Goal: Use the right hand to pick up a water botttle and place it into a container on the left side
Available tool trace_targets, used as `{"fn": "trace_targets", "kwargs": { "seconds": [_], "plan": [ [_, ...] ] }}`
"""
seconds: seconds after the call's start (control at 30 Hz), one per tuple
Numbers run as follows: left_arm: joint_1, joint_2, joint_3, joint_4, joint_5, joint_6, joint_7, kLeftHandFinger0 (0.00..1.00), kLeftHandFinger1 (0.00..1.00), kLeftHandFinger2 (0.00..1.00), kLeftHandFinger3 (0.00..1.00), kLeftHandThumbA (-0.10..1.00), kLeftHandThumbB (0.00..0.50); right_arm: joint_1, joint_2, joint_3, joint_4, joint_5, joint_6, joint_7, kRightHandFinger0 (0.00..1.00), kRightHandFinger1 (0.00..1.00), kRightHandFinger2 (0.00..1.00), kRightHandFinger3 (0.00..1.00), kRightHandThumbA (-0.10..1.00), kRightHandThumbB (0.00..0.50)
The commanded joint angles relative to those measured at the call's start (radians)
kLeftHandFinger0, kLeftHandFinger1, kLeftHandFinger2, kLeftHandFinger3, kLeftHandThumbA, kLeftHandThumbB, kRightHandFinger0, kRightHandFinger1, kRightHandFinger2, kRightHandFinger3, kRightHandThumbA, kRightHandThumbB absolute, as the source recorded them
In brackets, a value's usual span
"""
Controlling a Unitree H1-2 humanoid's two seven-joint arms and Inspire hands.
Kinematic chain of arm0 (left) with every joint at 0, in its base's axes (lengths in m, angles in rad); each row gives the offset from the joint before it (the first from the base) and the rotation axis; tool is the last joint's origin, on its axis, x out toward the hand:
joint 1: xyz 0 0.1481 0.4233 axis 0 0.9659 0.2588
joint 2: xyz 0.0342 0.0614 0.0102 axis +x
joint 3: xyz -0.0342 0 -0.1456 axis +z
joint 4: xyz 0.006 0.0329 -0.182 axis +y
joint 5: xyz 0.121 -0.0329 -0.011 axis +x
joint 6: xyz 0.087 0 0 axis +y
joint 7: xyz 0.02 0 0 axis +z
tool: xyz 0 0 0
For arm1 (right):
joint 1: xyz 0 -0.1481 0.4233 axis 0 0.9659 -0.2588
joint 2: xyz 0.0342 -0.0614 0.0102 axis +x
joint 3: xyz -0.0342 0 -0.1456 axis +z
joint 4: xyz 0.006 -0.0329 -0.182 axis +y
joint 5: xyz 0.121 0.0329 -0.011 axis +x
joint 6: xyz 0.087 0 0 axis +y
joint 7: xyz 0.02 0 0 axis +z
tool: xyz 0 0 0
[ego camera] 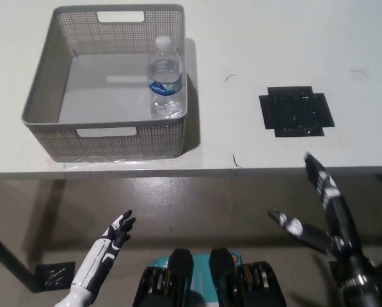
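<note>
A clear water bottle (164, 78) with a white cap and blue label stands upright inside the grey mesh basket (47, 86), against its right wall near the front corner. My black right hand (318, 204) is open, fingers spread, down at the lower right below the table's front edge, far from the bottle and holding nothing. My white left hand (114, 233) rests open at the lower left, also below the table edge.
The basket sits at the left of the white table (254, 45). A black square mat (295, 110) lies on the table to the right. The table's front edge (197, 171) runs across the middle, with grey floor below.
</note>
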Motion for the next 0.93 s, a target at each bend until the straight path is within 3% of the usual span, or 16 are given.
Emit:
{"fn": "trace_targets", "kwargs": {
  "seconds": [0.0,0.13,0.33,0.5,0.9],
  "plan": [
    [-0.009,0.01,0.016,-0.001,-0.022,-0.042,0.001,1.0,1.0,1.0,1.0,1.0,0.163,-0.009,-0.004,-0.017,-0.002,0.076,-0.064,0.053,1.0,1.0,1.0,1.0,1.0,0.306],
    [-0.016,0.009,0.018,-0.009,-0.022,-0.028,-0.001,1.0,1.0,1.0,1.0,1.0,0.184,0.003,-0.01,-0.02,0.052,0.069,-0.085,0.068,1.0,1.0,1.0,1.0,1.0,0.278],
    [-0.02,0.003,0.022,0.009,-0.028,-0.056,-0.003,1.0,1.0,1.0,1.0,1.0,0.168,0.005,-0.007,-0.027,0.102,0.152,-0.042,0.128,1.0,1.0,1.0,1.0,1.0,0.277],
    [-0.008,-0.004,0.021,0.005,-0.027,-0.054,-0.002,1.0,1.0,1.0,1.0,1.0,0.165,-0.002,-0.013,-0.034,0.13,0.197,-0.032,0.173,1.0,1.0,1.0,1.0,1.0,0.235],
    [0.006,-0.011,0.023,-0.005,-0.02,-0.048,0.007,1.0,1.0,1.0,1.0,1.0,0.171,-0.014,-0.021,-0.031,0.12,0.166,0.009,0.182,1.0,1.0,1.0,1.0,1.0,0.234]
  ]
}}
